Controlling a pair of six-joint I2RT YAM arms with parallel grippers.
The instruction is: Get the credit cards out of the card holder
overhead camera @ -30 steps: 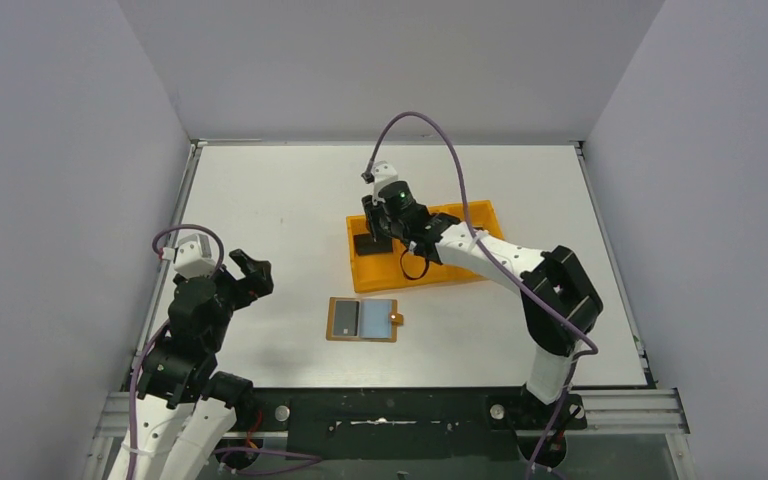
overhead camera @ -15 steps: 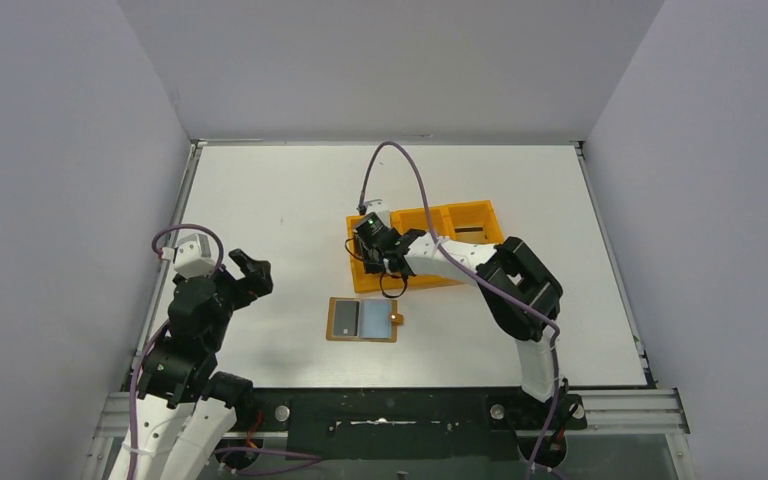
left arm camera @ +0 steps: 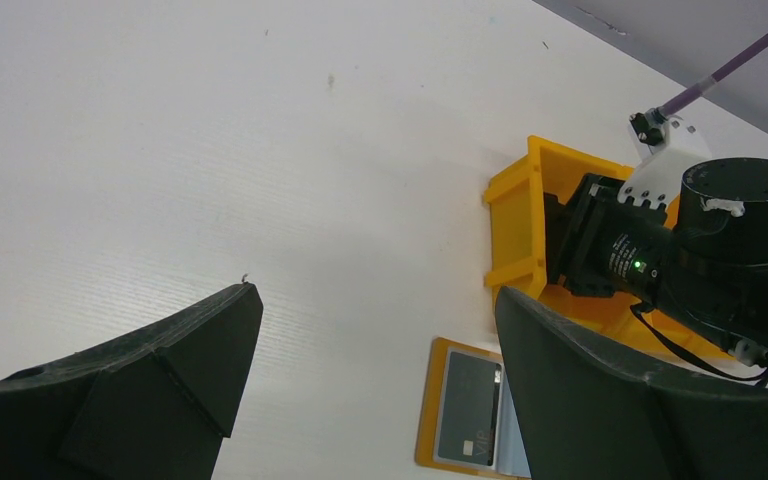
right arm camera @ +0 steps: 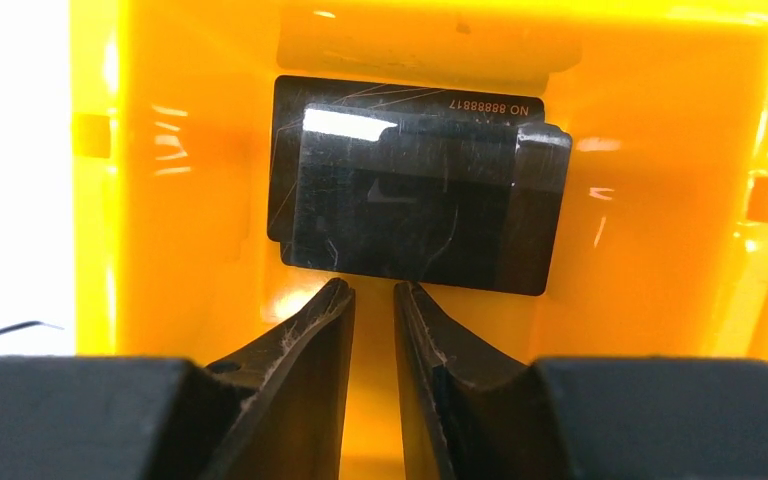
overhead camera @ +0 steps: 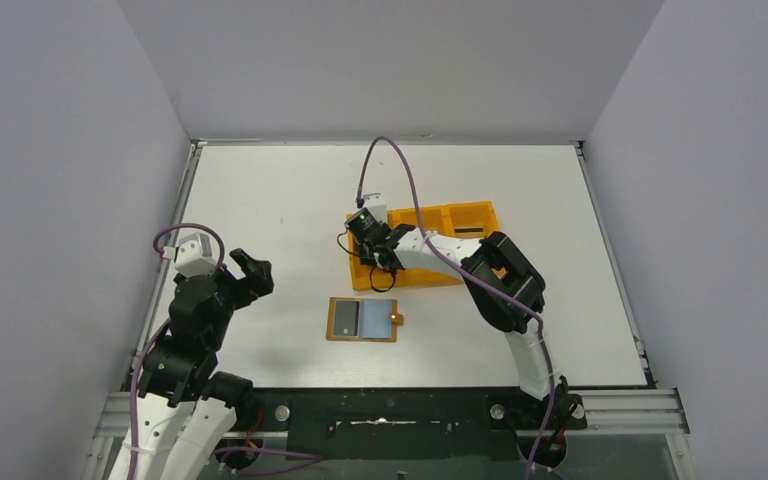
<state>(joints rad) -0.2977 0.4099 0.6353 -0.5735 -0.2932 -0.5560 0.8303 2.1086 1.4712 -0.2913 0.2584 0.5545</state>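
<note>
Right wrist view: the right gripper (right arm camera: 372, 290), nearly closed and empty, is backing off dark cards (right arm camera: 420, 190) lying in the tray's (right arm camera: 180, 200) left compartment. The card holder (overhead camera: 362, 320), nearer, is still holding two cards (overhead camera: 375, 318). The left gripper (left arm camera: 378, 295) is idling wide open, empty.

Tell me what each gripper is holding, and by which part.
Nothing is held. The left gripper is wide open and empty. The right gripper's narrow gap holds nothing; the dark cards lie free in the orange tray beyond it.
</note>
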